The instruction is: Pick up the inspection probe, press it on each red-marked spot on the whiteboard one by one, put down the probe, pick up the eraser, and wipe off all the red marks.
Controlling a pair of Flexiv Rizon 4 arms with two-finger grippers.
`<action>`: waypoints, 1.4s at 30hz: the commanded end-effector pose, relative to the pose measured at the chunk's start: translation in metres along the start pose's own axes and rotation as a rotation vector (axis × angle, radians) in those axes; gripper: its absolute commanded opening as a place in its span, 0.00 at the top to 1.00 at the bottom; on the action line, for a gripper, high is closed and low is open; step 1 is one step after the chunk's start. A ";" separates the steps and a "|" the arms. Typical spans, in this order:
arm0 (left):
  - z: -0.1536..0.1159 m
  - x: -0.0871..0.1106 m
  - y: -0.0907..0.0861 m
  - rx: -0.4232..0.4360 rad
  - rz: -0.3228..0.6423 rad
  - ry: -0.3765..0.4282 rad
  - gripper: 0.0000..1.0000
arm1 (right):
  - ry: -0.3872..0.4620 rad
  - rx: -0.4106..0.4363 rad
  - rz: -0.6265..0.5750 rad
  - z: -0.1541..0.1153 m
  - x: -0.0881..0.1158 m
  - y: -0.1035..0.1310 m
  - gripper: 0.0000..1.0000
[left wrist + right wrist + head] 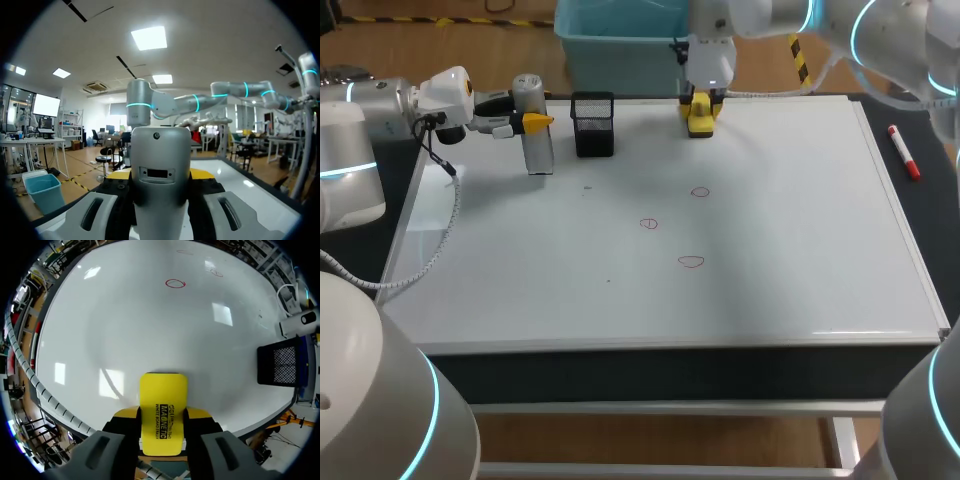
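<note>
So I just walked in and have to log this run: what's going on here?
The left gripper is shut on the silver probe, which stands upright at the whiteboard's far left, beside a black mesh holder. The right gripper is shut on the yellow eraser at the board's far edge. Three red marks sit mid-board, none wiped yet.

Left arm (355,120) and right arm (770,15) are glossy grey-white with cyan rings. At the frame's left hangs a pale, seemingly ribbed cable (450,215).
</note>
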State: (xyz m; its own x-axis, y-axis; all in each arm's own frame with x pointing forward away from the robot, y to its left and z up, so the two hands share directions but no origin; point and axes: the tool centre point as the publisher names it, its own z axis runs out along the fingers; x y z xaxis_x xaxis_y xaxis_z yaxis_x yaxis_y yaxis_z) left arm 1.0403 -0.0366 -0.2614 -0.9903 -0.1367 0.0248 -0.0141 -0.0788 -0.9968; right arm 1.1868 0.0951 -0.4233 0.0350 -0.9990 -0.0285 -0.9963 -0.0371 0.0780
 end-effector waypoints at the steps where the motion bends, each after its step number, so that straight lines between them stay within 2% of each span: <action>1: 0.000 0.000 0.000 0.002 0.002 0.000 1.00 | 0.003 -0.005 0.000 -0.001 0.001 -0.001 1.00; 9: 0.000 0.000 0.000 0.002 0.002 0.000 1.00 | 0.013 -0.008 0.038 -0.011 0.012 0.010 1.00; 15: 0.000 0.000 0.000 0.002 0.002 0.000 1.00 | 0.030 -0.013 0.093 -0.019 0.031 0.025 1.00; 33: 0.000 0.000 0.000 0.002 0.002 0.000 1.00 | 0.049 0.054 0.302 -0.042 0.124 0.091 1.00; 42: 0.000 0.000 0.000 0.002 0.002 0.000 1.00 | 0.066 0.089 0.415 -0.050 0.163 0.129 1.00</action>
State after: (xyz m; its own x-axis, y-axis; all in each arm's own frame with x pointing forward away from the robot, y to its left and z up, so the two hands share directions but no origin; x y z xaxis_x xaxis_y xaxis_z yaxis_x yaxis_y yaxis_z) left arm 1.0403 -0.0366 -0.2614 -0.9903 -0.1367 0.0248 -0.0141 -0.0788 -0.9968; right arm 1.1153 -0.0570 -0.3861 -0.3614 -0.9300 0.0677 -0.9126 0.3677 0.1788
